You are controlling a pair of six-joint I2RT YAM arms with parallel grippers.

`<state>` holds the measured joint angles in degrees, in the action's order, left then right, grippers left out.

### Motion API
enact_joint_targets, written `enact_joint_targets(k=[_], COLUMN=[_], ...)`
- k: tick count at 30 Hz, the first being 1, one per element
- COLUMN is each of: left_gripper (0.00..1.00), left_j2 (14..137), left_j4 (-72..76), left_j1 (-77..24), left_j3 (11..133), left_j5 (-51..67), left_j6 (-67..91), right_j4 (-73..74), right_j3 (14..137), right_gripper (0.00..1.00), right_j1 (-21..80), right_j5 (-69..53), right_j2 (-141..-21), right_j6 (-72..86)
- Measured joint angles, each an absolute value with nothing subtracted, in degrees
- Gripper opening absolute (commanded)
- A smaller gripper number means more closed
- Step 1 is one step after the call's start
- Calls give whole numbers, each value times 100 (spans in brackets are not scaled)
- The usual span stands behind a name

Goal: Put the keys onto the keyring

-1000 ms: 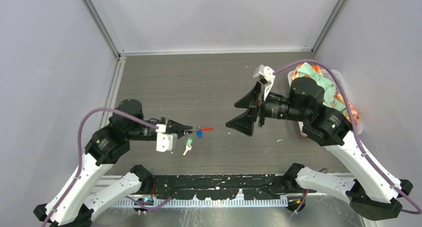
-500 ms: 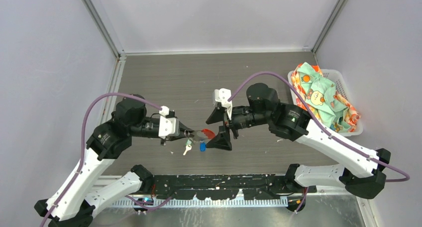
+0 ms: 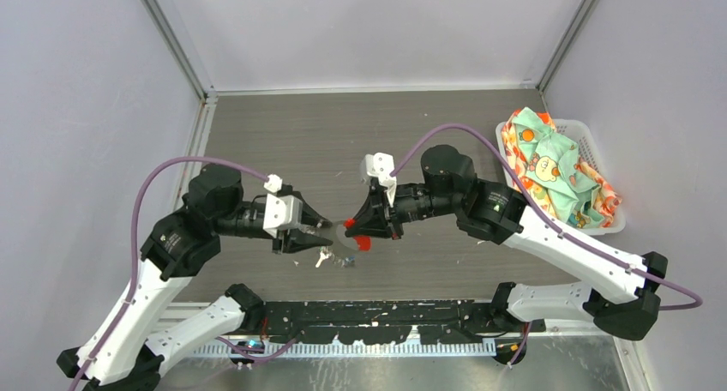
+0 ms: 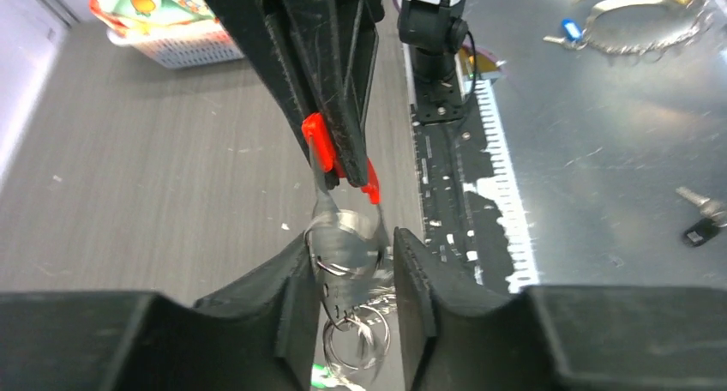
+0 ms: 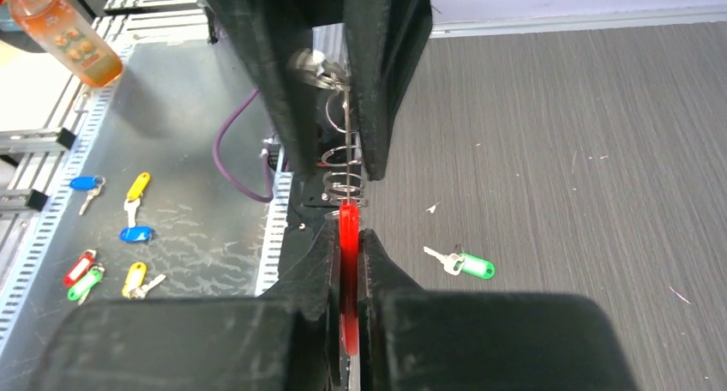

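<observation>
Keyring point(image 3: 360, 242) hangs mid-frame between the two: right gripper point(image 5: 347, 237) clenched on its red loop, left gripper point(image 4: 350, 249) loosened around the rings. If left lets go early, the chain flops sideways. A second ago right was wide open, far off, and left was pinched shut.

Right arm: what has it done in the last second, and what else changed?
The right gripper swung left from mid-table and shut on the red tag of the keyring. The left gripper, which had been gripping the keyring, loosened its jaws around the rings. The green-headed key and the basket stayed put.
</observation>
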<state>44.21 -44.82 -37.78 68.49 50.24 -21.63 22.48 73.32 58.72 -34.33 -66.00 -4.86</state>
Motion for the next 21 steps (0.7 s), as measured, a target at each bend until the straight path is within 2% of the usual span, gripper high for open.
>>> enact_joint_targets(k=[6, 14, 19, 21], left_gripper=[43, 35, 38, 43], left_j2=[4178, 3966, 4003, 3992], left_j4=[-4449, -4626, -4897, -4978], left_j1=[-3824, -3826, -3826, -3826], left_j3=[6851, 7011, 7037, 7037], left_j5=[5039, 4960, 4869, 4831], left_j6=[-2585, -3402, -3750, -3892], right_j4=[1933, 1933, 2023, 2104], right_j3=[6829, 6796, 6827, 6860], right_gripper=[1, 1, 1, 1], right_j1=[5870, 5870, 5870, 5870], right_j5=[-3367, -3562, -3601, -3616], right_j2=[-6263, -6224, -6224, -6224], right_j6=[-191, -97, -97, -99])
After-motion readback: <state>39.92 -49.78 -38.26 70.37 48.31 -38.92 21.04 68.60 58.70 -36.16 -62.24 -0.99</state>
